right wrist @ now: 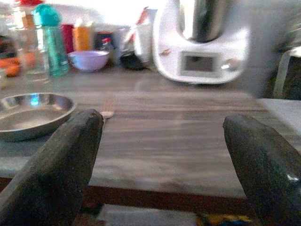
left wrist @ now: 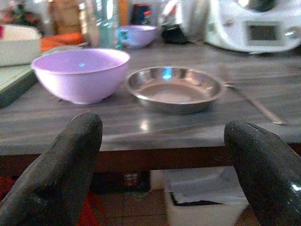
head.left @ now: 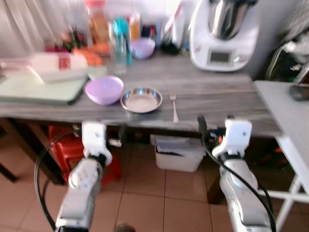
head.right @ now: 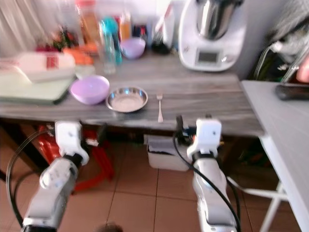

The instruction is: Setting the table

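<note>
Left claw (left wrist: 162, 155) stands wide, empty, held at the table's front edge and just above the top. Right claw (right wrist: 162, 155) likewise wide and empty, a little higher and further to the robot's right.

Table (head.left: 212, 89): grey wood-grain top. Near its front edge, in a row from left to right: lilac bowl (head.left: 104, 90), steel dish (head.left: 141, 99) just beside it, then a fork (head.left: 174, 107) near the dish but apart from it.

Governing relation: the fork lies ahead of and below both claws, between them, somewhat nearer the right claw. Its long axis runs front to back, handle end toward the robot, close to the table edge. The dish and bowl lie directly ahead of the left claw.

Judgement: the right arm is better placed for the fork, the left for the dish.
</note>
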`<state>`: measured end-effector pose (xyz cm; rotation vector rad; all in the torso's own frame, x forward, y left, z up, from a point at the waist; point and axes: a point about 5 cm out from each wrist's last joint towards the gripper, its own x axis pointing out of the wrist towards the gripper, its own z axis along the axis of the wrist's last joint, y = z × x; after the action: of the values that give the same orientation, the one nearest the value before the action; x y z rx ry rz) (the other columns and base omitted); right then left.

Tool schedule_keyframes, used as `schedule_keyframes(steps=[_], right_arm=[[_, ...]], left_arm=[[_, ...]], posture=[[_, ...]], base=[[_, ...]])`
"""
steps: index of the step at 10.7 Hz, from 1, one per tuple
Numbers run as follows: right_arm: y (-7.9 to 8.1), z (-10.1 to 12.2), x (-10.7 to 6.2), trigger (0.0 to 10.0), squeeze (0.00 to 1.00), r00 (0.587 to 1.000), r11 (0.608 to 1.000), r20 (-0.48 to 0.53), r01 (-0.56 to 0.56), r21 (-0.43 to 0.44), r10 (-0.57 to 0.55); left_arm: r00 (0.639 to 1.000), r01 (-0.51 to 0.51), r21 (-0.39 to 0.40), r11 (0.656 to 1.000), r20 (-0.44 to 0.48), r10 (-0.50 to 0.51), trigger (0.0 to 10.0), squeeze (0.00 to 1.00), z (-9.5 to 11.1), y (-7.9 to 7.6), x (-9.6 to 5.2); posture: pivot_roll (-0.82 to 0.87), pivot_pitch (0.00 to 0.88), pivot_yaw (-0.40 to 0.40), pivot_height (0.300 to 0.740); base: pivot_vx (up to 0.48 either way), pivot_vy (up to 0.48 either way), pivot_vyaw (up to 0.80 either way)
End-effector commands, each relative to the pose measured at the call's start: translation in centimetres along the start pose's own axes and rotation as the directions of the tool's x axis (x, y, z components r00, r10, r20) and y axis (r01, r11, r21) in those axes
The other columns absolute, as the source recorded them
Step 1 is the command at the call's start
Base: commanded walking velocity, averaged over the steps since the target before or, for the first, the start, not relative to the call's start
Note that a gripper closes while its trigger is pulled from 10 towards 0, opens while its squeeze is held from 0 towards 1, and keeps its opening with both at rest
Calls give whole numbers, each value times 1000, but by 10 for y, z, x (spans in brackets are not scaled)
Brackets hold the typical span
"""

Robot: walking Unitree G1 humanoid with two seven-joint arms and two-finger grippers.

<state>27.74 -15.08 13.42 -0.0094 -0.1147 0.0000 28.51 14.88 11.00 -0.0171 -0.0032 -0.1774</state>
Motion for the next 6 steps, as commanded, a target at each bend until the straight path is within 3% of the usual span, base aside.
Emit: schedule_keyframes(steps=[1,5,6], right_arm=[[1,0,0,10000,0,1000,1000,2,5,13,-5],[2,-1,-1,10000,0,1000,1000,0,9,17,-9],[2,-2,-1,10000,0,1000,1000,-1,9,17,-9]], left_arm=[[1000,0,14,1000,5,0,10000,0,3,1,2],[1000,19,25,1000,3,-19,10000,0,2,-1,2],[999,31,31,999,19,-32,10000,0,3,-2,2]], posture=[[49,0,10,740],[47,0,15,740],[47,0,15,740]], base=[[-307,0,0],[-303,0,0],[0,0,0]])
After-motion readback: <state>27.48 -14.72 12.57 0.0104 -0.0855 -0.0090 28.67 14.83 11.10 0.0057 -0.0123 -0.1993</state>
